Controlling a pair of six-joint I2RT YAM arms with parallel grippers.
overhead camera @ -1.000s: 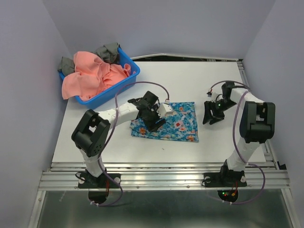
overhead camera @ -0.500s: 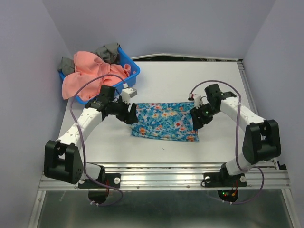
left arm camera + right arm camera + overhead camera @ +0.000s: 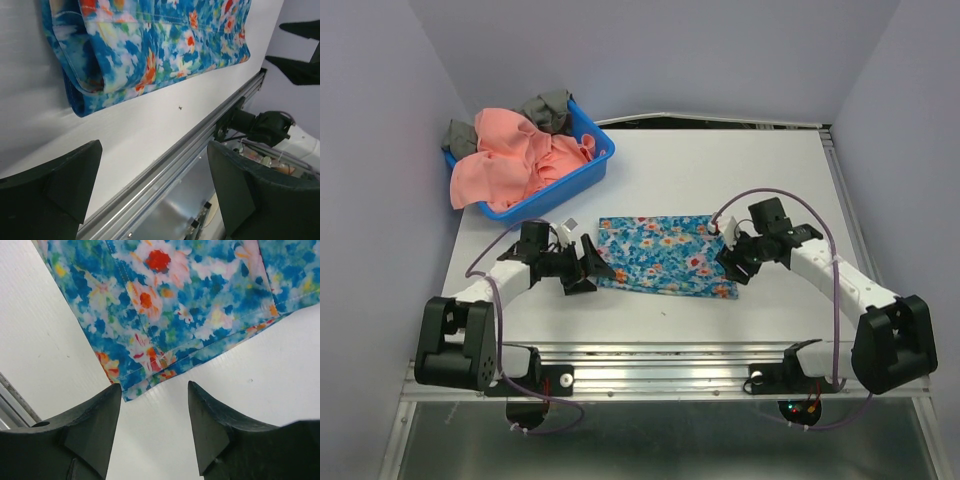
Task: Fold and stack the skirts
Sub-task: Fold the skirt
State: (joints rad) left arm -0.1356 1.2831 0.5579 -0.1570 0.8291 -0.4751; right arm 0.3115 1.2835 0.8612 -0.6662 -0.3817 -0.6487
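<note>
Jaws of the left gripper (image 3: pixel 590 271) stand wide apart and empty, just beside the left edge of the blue floral skirt (image 3: pixel 665 255). Those of the right gripper (image 3: pixel 729 264) stand apart, empty, at its near right corner. It lies folded flat on the table (image 3: pixel 720 170). The pink skirt (image 3: pixel 515 160) lies heaped in the blue basket (image 3: pixel 575 182).

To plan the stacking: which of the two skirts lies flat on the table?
The bright blue flowered skirt; it lies flat on the table, while the salmon-pink skirt lies bunched in the blue basket.
</note>
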